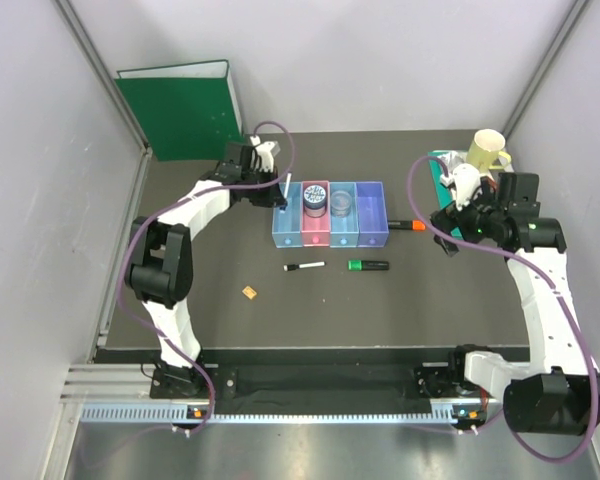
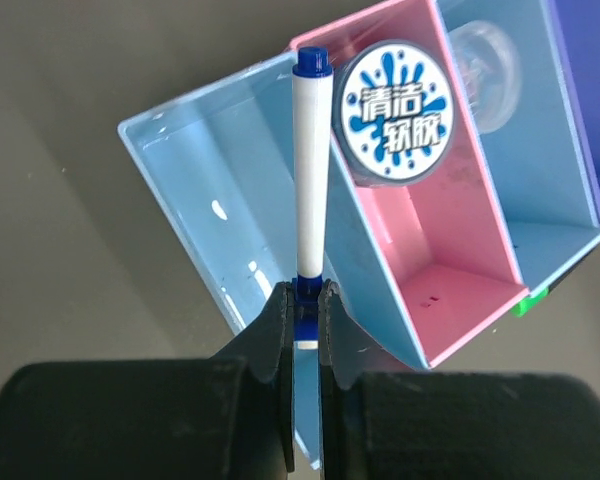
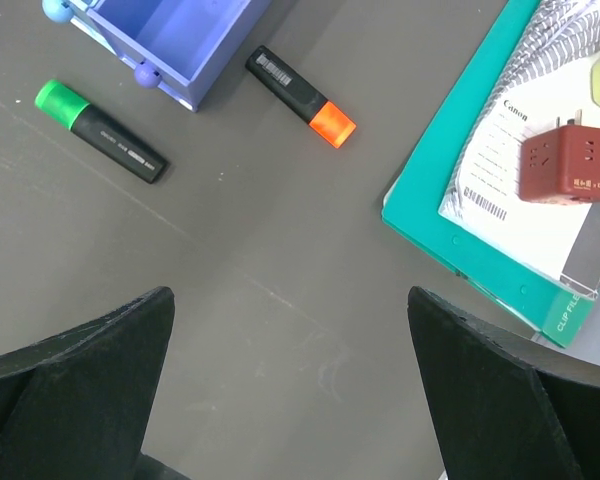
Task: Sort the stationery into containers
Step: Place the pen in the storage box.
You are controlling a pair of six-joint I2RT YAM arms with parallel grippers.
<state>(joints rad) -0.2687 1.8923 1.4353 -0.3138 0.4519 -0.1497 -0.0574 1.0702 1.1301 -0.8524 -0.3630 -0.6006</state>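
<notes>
**Sorting in progress, read from the arm bases outward.** Nearest lies the tan square (image 1: 249,292), loose on the table. Beyond it are the black-capped pen (image 1: 304,266) and the green-capped highlighter (image 1: 368,265), both just in front of the row of bins (image 1: 330,243). The orange-capped highlighter (image 1: 408,226) lies just beside the purple bin (image 1: 373,215) at the row's right end.

The left gripper (image 2: 303,300) is pressed together on the blue-capped pen (image 2: 310,170). It pinches the pen by its cap end, so that it points out over the end light blue bin (image 2: 200,170), close to the wall shared with the pink bin (image 2: 435,260) (which already holds a labelled jar (image 2: 395,110); the next bin holds a clear jar (image 2: 485,75)). The right gripper (image 3: 290,300) hangs spread wide and empty above bare table near the orange-capped highlighter.

The step in hand appears to be depositing the pen. The next move calls for parting the fingers. Four loose items remain.

Farthest back are the teal tray (image 3: 425,190), the mug (image 1: 487,150) and the green binder (image 1: 180,110).
</notes>
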